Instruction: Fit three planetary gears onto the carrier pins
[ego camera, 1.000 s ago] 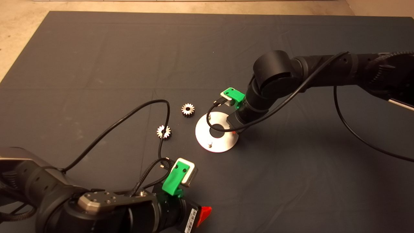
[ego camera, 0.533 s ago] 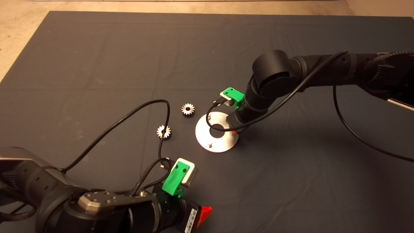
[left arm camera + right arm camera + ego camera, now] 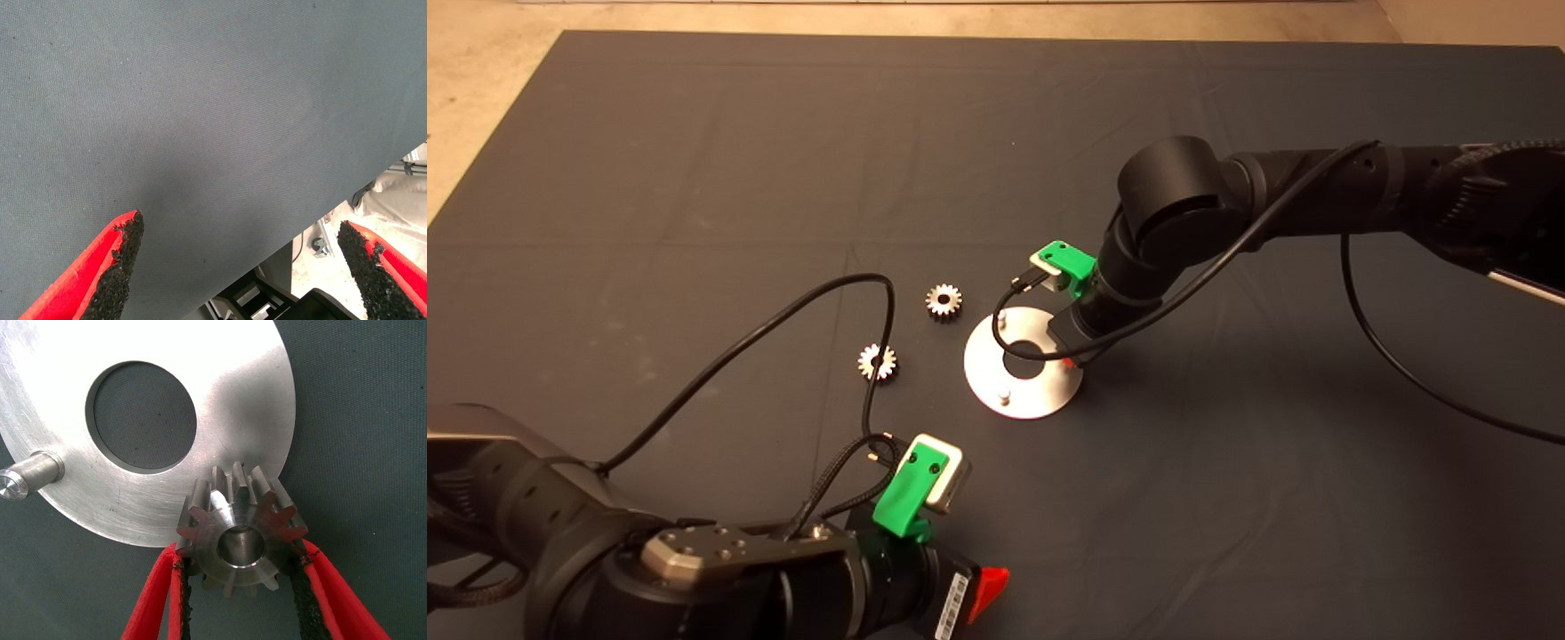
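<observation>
Right gripper [image 3: 239, 587] fingers clamp gear [image 3: 240, 532]; third pin hidden.

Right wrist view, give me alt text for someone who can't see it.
The right gripper pinches a silvery planetary gear between its red fingers, holding it over the rim of the shiny steel carrier disc. The disc has a large centre hole, and one empty carrier pin stands near its edge, on the dark mat.

Two gears [image 3: 943, 301] on mat, third [image 3: 240, 537] over disc [image 3: 1021, 364]
</observation>
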